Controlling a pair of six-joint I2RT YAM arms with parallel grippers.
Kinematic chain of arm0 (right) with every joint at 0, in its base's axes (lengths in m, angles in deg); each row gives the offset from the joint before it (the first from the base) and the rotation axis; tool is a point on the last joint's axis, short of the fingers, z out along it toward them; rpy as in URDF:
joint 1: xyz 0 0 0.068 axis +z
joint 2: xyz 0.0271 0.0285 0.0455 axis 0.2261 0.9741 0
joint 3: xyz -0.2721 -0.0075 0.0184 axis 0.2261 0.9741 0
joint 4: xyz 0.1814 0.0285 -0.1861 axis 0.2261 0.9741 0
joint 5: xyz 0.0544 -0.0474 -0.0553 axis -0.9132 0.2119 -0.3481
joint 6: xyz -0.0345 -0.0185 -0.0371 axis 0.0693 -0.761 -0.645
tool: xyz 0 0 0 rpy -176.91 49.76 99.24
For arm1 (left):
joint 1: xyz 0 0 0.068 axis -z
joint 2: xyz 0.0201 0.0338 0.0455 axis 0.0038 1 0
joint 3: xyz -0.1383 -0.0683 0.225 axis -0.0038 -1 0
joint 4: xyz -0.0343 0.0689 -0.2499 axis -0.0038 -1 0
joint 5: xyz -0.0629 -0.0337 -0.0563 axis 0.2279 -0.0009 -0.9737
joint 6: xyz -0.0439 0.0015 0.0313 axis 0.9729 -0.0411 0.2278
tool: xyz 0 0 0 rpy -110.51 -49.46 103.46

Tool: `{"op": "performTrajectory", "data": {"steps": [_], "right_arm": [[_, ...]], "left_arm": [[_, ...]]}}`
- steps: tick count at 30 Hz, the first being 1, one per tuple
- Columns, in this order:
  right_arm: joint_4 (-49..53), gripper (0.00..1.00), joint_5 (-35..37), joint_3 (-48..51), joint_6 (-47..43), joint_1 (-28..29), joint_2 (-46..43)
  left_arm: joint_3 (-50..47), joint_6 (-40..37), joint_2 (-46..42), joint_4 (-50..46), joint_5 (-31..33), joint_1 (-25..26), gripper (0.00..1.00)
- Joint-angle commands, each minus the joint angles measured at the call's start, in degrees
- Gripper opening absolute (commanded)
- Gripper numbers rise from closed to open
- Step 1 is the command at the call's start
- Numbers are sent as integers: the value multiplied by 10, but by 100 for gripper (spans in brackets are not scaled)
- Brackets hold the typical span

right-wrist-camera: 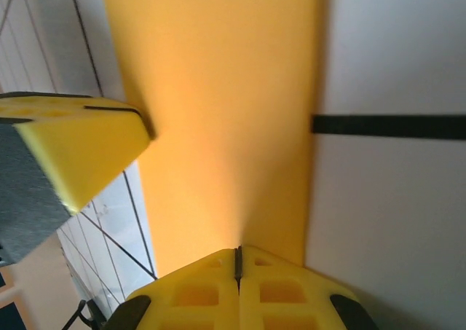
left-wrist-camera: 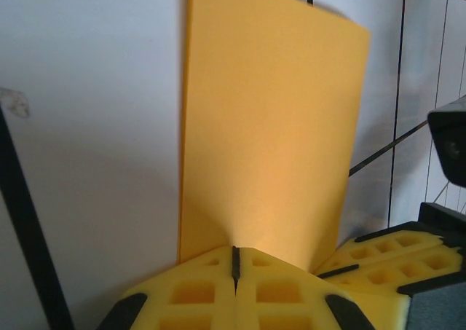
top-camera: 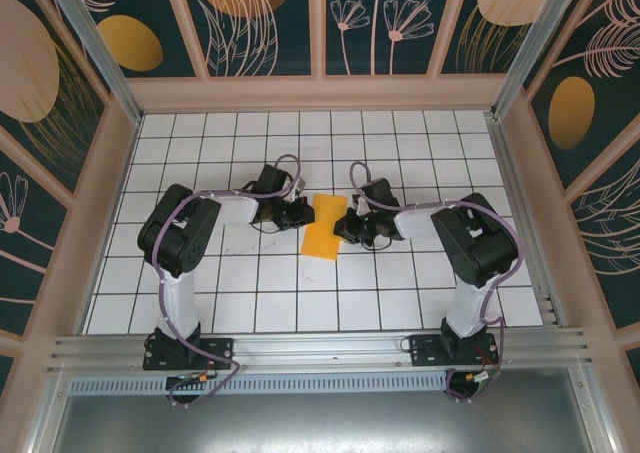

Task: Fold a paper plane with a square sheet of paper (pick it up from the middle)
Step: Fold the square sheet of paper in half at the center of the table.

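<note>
Left gripper (top-camera: 297, 213): jaws pressed together, tips down on the left edge of the sheet of paper (top-camera: 323, 228). The sheet is folded to a rectangle and lies flat on the tiled table (top-camera: 200, 273), midway between the arms. I cannot tell whether a layer is caught in the seam.

Right gripper (top-camera: 340, 225): likewise closed, tips at the opposite edge.

Risk, my judgement: if I drag one arm unevenly, the thin sheet could skew or buckle and throw the crease off-line. Lifting with a snagged layer would open the fold.
</note>
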Motion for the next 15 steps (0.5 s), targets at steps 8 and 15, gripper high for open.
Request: {"op": "performTrajectory", "data": {"steps": [8,15], "right_arm": [[-23,0,-18,13,-4,36,-71],[-93,0,-15,89,40,59,-64]], "left_arm": [[-24,-8,21,-50,38,3,0],[-24,-8,21,-51,38,3,0]]}}
